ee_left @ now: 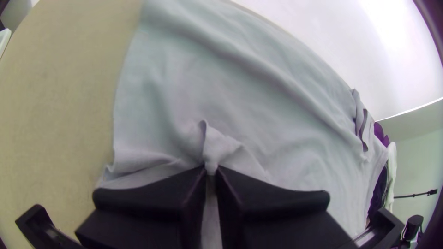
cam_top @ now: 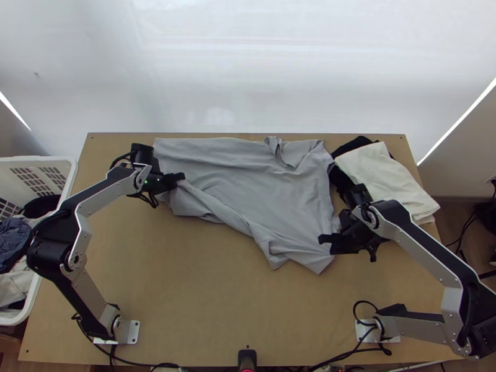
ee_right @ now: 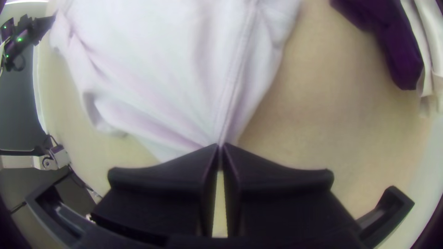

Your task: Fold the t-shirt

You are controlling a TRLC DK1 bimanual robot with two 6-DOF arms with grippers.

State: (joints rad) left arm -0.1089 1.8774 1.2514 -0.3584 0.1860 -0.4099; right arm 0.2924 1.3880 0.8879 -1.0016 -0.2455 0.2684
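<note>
The t-shirt point(cam_top: 239, 186) lies across the far half of the tabletop point(cam_top: 186, 304), broadly spread, its collar point(cam_top: 282, 155) towards the far right. Its near side is uneven: a loose, rumpled band runs slantwise from the left end down to the near right corner, with a flap hanging out along it. I judge the job to be at an early stage, perhaps at a first lengthwise fold; no neat, squared packet has been made. Left to do, as I see it, are laying that near side straight, bringing in the ends and smoothing the result. The slanting band could set as a crooked crease if it is put down as it lies.

The left end effector point(ee_left: 211, 171) is clamped on a gathered pinch of the cloth near the shirt's left end. The right end effector point(ee_right: 221, 146) has its fingers together on the near right corner, with creases fanning out from the grip.

The left arm point(cam_top: 102, 195) bends out beside the white basket point(cam_top: 73, 170), its forearm angled inward and away from its base. The right arm point(cam_top: 428, 251) has its elbow well out to the right, the forearm slanting back in over the tabletop. Beyond it lie a cream cloth point(cam_top: 384, 177) and a black cloth point(cam_top: 356, 144).
</note>
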